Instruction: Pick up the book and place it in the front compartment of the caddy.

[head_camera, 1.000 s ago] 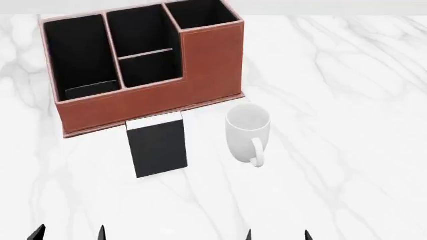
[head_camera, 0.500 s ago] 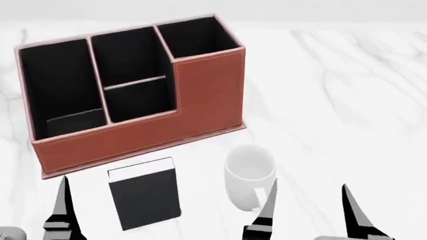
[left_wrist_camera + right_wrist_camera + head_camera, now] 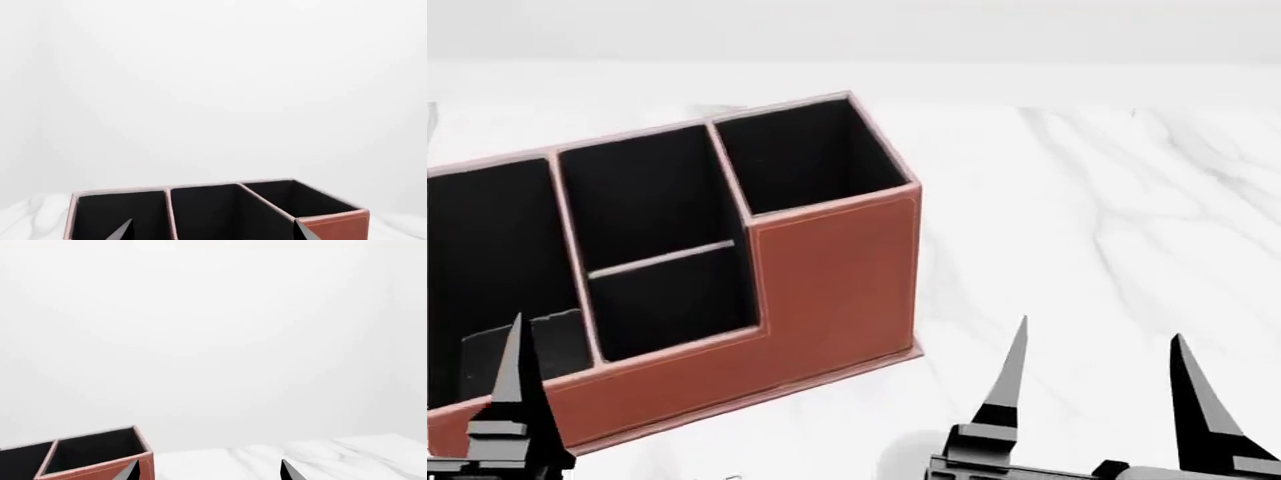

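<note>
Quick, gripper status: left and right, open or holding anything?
Left gripper: open, empty.
Right gripper: open, empty.

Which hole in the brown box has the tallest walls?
The square cell at the raised corner of the reddish-brown leather-look caddy, nearest the right gripper. Its pink rim sits higher than the other three cells' rims.

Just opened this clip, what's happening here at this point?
Nothing is being handled yet. In the head view both of the robot's hands are raised in front of the caddy on the marble table: the right hand is open and empty, and only one finger of the left shows. The front compartment looks empty. The book is out of sight in all three views, so it has not been picked up.
</note>
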